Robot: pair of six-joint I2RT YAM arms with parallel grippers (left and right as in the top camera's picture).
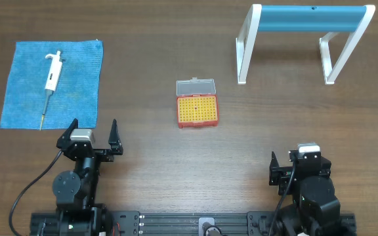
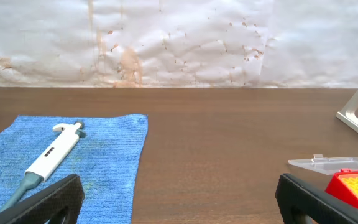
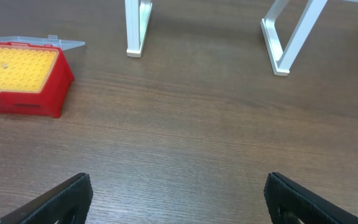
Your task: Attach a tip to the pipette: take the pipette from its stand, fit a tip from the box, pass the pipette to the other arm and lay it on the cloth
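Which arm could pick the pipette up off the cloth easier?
Probably left: the left arm's fingers, open, sit right by the blue cloth where the pipette lies. The right arm's fingers are far across the table.

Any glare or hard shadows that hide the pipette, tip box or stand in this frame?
Top view: even light, faint shadows by the stand; pipette, cloth and tip box all plain. Left wrist view: no glare on the pipette. Right wrist view: pale sheen on the table toward the stand, hiding nothing.

Laboratory bench setup: pipette, tip box, blue-barred stand.
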